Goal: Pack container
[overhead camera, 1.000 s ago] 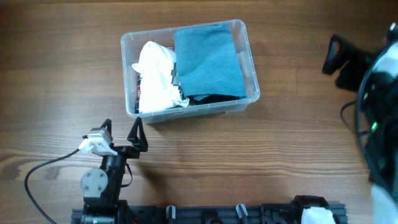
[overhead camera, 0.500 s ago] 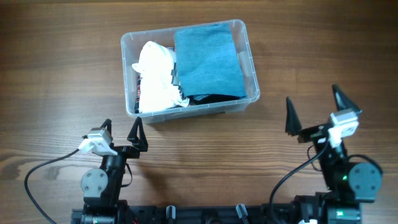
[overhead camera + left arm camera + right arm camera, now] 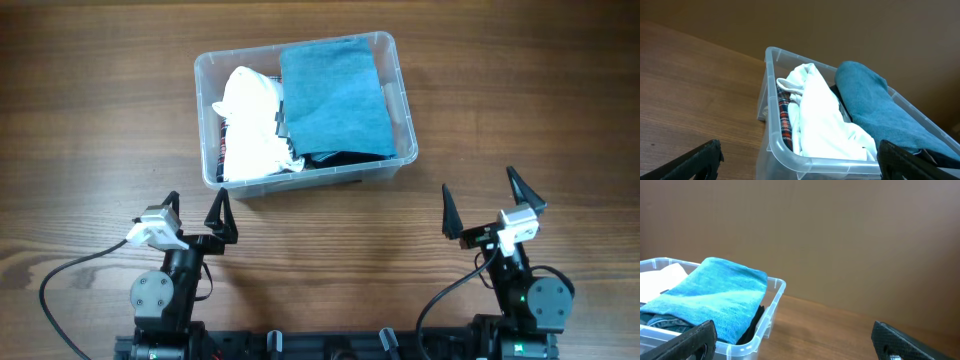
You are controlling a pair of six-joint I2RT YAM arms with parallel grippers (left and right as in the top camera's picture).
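The container (image 3: pixel 208 66), a clear plastic bin, stands on the wooden table at upper middle, full of clothes. A folded teal towel (image 3: pixel 333 96) lies on its right half and a bunched white garment (image 3: pixel 253 122) on its left, over red plaid and dark fabric. My left gripper (image 3: pixel 196 212) rests open near the table's front left, just below the bin's near left corner, holding nothing. My right gripper (image 3: pixel 484 206) stands open at the front right, empty, below and right of the bin. The left wrist view shows the container (image 3: pixel 771 102) close ahead; the right wrist view shows the container's right corner (image 3: pixel 774 300).
A black rail (image 3: pixel 330 345) runs along the table's front edge between the two arm bases. A black cable (image 3: pixel 75 270) loops at the front left. Bare wooden table (image 3: pixel 520 90) surrounds the bin.
The right arm has swung in from the right edge and settled at the front right, moving slightly left and lower over the last half second. The left arm and the container have not moved.
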